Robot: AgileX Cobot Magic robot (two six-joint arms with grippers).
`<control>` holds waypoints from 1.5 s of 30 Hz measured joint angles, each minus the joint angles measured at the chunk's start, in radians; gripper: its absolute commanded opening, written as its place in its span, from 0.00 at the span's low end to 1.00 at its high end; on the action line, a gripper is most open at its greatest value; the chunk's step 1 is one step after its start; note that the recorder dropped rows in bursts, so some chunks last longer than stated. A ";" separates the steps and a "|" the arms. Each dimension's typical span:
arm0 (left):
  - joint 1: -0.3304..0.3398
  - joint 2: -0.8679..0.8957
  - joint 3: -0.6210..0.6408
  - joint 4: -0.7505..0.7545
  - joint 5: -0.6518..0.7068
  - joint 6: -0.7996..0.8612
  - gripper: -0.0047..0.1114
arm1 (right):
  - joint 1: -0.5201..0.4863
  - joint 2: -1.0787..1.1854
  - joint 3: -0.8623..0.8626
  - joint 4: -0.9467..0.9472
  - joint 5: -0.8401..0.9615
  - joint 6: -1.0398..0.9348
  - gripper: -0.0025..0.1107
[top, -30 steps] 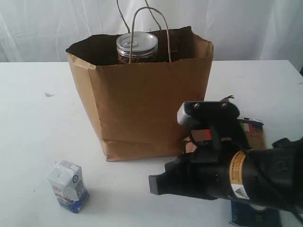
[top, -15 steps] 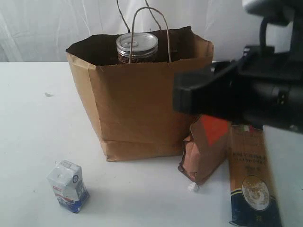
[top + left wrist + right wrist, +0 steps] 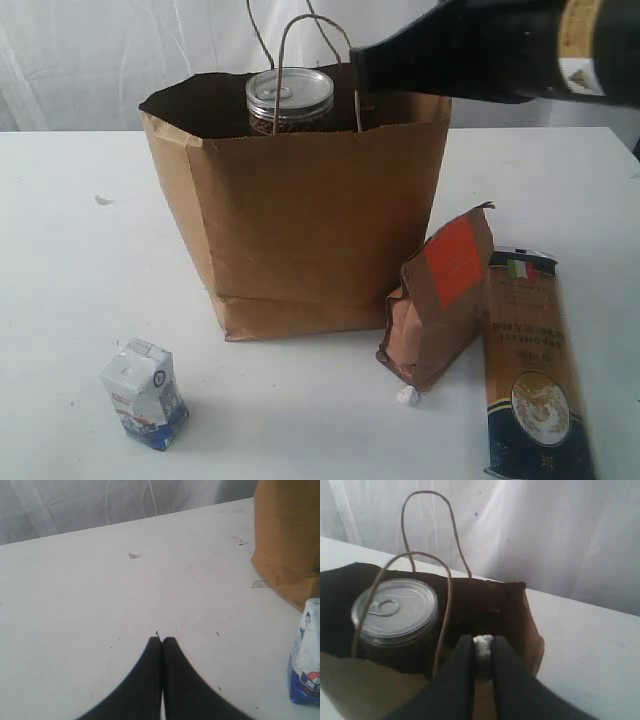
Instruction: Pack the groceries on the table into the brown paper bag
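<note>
The brown paper bag [image 3: 300,220] stands upright on the white table [image 3: 70,270]. The dark pull-tab can [image 3: 289,98] sits inside it, its silver lid [image 3: 395,611] level with the rim. My right gripper [image 3: 482,642] hangs over the bag's right rim [image 3: 522,610], shut on a small white lump [image 3: 483,645]; in the exterior view it is a dark tip [image 3: 360,72]. On the table are the brown-orange pouch [image 3: 440,295], the spaghetti pack [image 3: 530,370] and the white-blue carton [image 3: 144,392]. My left gripper [image 3: 162,640] is shut and empty, low over the table left of the carton [image 3: 307,667]. Jar and yellow bottle are out of view.
A tiny white scrap [image 3: 407,396] lies at the pouch's foot. The bag's two cord handles [image 3: 318,50] stand up over the can, close to my right gripper. A small speck [image 3: 103,200] lies on the table's left side. A white curtain hangs behind.
My right arm has risen from table level beside the pouch to the bag's top rim, uncovering the pouch and the spaghetti pack. The carton and bag have not moved.
</note>
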 measured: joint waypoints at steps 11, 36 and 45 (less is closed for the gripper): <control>0.000 0.000 0.000 0.000 0.000 0.000 0.04 | -0.234 0.252 -0.152 0.405 -0.114 -0.318 0.38; 0.000 0.000 0.000 0.000 0.000 0.000 0.04 | -0.162 -0.058 -0.055 0.409 -0.110 -0.432 0.44; 0.000 0.000 0.000 0.000 0.000 0.000 0.04 | -0.162 -0.158 0.028 0.457 -0.104 -0.432 0.44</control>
